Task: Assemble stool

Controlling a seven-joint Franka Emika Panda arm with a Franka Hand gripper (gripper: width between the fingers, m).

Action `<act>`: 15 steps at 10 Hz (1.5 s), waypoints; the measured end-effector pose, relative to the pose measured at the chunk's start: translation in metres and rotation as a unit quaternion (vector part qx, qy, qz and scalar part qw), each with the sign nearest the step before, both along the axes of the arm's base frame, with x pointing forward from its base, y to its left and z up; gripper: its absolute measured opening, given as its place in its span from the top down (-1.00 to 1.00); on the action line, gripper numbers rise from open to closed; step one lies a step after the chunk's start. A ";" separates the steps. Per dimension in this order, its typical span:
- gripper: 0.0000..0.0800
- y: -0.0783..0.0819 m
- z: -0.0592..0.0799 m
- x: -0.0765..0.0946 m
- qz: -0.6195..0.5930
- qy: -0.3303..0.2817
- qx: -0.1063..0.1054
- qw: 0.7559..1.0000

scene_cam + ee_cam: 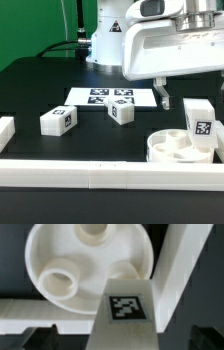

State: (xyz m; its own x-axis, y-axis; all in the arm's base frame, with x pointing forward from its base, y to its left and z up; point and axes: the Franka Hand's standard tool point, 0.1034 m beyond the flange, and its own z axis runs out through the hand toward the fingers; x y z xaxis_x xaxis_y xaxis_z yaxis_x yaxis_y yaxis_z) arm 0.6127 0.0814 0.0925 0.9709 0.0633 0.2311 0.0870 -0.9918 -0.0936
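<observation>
The round white seat (172, 148) lies with its sockets up at the exterior view's front right, against the rails. It also shows in the wrist view (70, 258) with two empty sockets. One tagged leg (200, 122) stands upright on the seat's right side. My gripper (190, 105) is open and straddles that leg. In the wrist view the leg (125, 308) rises between my dark fingers (40, 338), with a gap on each side of it. Two more tagged legs (58, 120) (122, 110) lie loose on the table.
The marker board (112, 97) lies behind the loose legs. Low white rails run along the front (90, 176), at the left (5, 130) and beside the seat on the right (185, 274). The robot's base stands at the back.
</observation>
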 end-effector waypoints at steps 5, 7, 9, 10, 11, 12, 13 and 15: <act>-0.62 -0.003 0.003 -0.007 0.017 0.139 0.011 0.990; -0.62 -0.004 -0.003 -0.007 0.056 0.120 0.001 0.991; -0.62 -0.004 -0.001 0.001 0.157 0.087 -0.027 0.983; -0.62 -0.005 0.000 0.001 0.206 0.081 -0.037 0.975; -0.62 -0.006 -0.001 0.001 0.227 0.079 -0.039 0.970; -0.62 -0.007 -0.002 0.001 0.245 0.077 -0.042 0.966; -0.62 -0.008 -0.002 0.001 0.283 0.073 -0.049 0.955; -0.62 -0.010 -0.001 0.003 0.370 0.062 -0.069 0.924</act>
State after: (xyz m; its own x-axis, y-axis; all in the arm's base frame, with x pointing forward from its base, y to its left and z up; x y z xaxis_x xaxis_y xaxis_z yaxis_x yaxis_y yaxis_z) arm 0.6154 0.0713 0.0910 0.6684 0.7412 0.0620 0.7435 -0.6682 -0.0260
